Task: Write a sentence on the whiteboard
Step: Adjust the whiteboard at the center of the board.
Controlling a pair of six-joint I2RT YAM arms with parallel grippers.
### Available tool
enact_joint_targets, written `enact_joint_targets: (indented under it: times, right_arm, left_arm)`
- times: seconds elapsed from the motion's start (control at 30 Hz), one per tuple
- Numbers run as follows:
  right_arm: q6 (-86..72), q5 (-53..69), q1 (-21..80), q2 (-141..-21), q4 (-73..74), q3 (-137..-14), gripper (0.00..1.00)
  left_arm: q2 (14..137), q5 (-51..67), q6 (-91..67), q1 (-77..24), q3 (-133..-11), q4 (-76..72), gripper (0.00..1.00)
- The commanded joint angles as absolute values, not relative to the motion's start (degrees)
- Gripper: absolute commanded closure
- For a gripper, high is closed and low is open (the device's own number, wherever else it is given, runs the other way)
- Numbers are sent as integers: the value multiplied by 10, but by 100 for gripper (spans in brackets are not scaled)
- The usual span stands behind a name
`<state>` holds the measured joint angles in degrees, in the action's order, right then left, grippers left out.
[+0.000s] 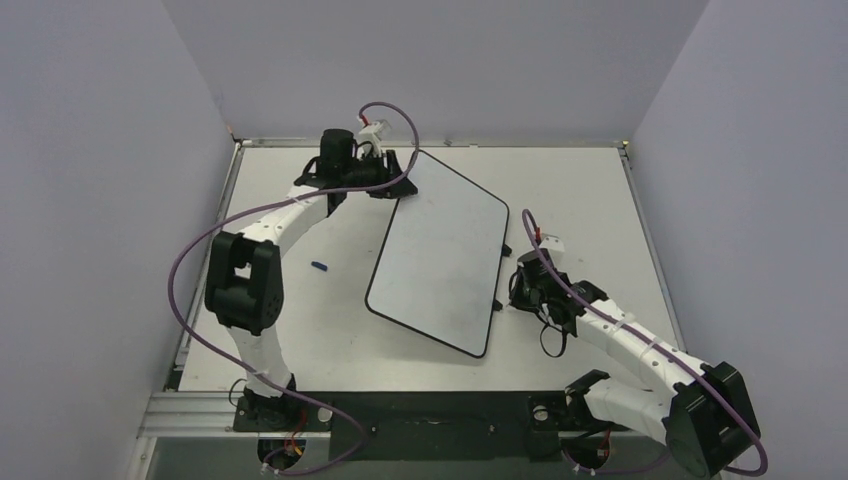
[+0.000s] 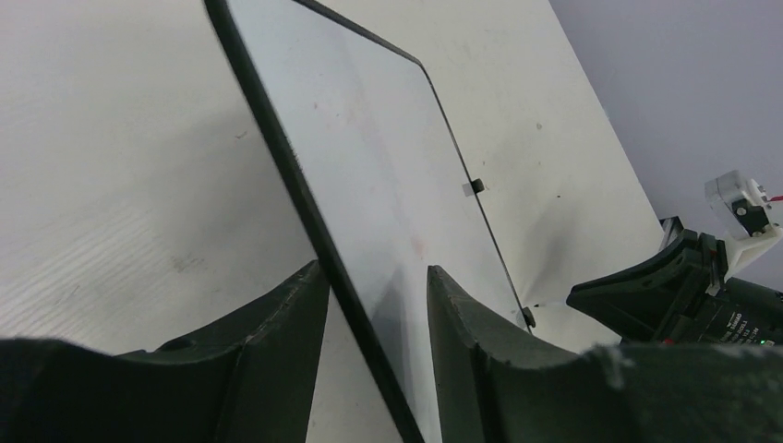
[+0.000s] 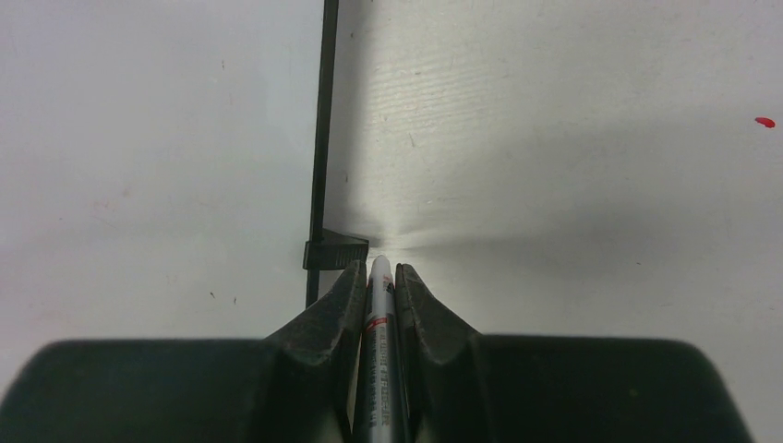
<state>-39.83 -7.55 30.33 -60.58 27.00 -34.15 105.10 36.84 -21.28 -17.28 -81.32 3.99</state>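
Note:
The whiteboard (image 1: 445, 255) lies at an angle in the middle of the table, blank, with no blue sentence showing on it. My left gripper (image 1: 398, 180) is at its far left corner. In the left wrist view its jaws (image 2: 374, 269) straddle the board's black edge (image 2: 305, 194), closing on it. My right gripper (image 1: 527, 285) is by the board's right edge, shut on a white marker (image 3: 379, 286) that points at the table beside a black foot (image 3: 334, 251). The right gripper also shows in the left wrist view (image 2: 674, 291).
A small blue cap (image 1: 320, 266) lies on the table left of the board. A red speck (image 3: 764, 121) marks the tabletop. Grey walls enclose the table on three sides. Faint reddish smudges (image 2: 417, 245) show on the board.

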Motion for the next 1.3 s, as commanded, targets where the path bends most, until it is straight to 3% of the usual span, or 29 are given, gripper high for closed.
enact_joint_targets:
  times: [0.0, 0.1, 0.23, 0.43, 0.6, 1.03, 1.27]
  right_arm:
    - [-399, -53, 295, -594, 243, -347, 100]
    - [-400, -45, 293, -585, 243, -349, 100]
    - [-403, -42, 291, -564, 254, -352, 100]
    - [-406, -86, 289, -510, 296, -375, 100]
    - [-402, -112, 287, -455, 320, -394, 100]
    - [-378, -111, 285, -352, 320, -398, 100]
    - [-361, -102, 286, -324, 313, -402, 100]
  left_arm:
    - [1099, 410, -165, -198, -894, 83, 62]
    - [1149, 439, -157, -201, -953, 100, 69]
    - [1214, 476, -115, -212, -1059, 171, 72]
    - [1325, 483, -32, -244, -1251, 347, 70]
    - [1422, 491, -28, -270, -1414, 405, 66]
    - [1470, 559, -119, -331, -1441, 250, 52]
    - [1428, 463, -138, -330, -1444, 250, 40]
